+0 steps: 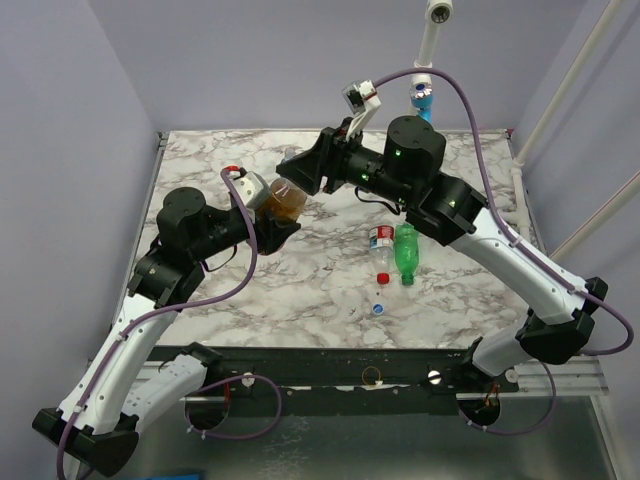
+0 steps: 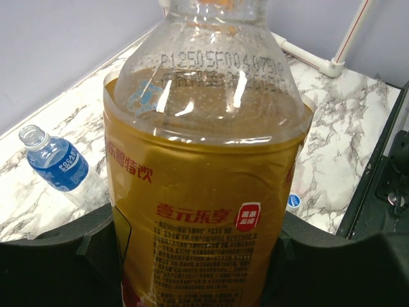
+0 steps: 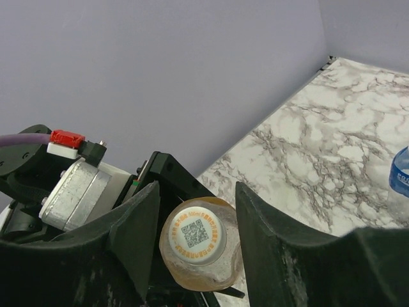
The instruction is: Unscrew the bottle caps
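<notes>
The top camera is looking down over the whole marble table (image 1: pixel 330 290). Both wrist cameras are crowding the amber bottle (image 2: pixel 204 224): left facing its label, right seemingly facing its cap (image 3: pixel 193 235) end-on.

Held bottle (image 1: pixel 288 203) raised over the counter (image 1: pixel 220 300) at 10 o'clock of centre: body between the left claw (image 1: pixel 272 222) fingers, its cap (image 3: pixel 193 235) between the right claw (image 1: pixel 300 175) fingers. At 3 o'clock of centre, first lying bottle (image 1: pixel 381 243), with second lying bottle (image 1: pixel 405 252) just beside it at its 3 o'clock; loose cap (image 1: pixel 382 277) at their 6 o'clock. Far bottle (image 1: pixel 424 98) at 1 o'clock, by the counter's back edge.
</notes>
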`<move>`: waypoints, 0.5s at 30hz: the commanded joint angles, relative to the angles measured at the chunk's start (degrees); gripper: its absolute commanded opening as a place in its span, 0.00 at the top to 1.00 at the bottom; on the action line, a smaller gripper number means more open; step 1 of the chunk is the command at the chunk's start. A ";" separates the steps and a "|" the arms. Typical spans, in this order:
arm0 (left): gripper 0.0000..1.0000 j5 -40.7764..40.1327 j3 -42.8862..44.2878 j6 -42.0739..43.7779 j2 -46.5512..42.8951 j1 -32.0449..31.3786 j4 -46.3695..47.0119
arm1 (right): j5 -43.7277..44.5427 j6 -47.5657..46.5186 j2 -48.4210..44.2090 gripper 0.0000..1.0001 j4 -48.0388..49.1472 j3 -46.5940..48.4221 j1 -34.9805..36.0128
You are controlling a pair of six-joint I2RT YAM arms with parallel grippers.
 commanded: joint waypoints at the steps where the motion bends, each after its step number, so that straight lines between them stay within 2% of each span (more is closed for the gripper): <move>1: 0.81 -1.11 -0.52 0.63 -1.05 0.12 1.79 | -0.41 1.13 0.28 0.53 1.14 -0.40 -0.01; 4: 0.81 -1.34 -0.61 0.60 -1.16 0.12 1.85 | -1.14 1.39 0.26 0.71 1.46 -0.40 -0.01; 12: 0.81 -0.13 -0.18 -0.99 -1.08 0.12 1.84 | -3.98 -2.71 -1.46 0.89 1.79 -1.08 0.01; 15: 0.81 3.90 0.22 -3.05 -1.26 0.12 1.75 | -11.08 -9.70 -4.84 0.92 4.71 -3.16 -0.01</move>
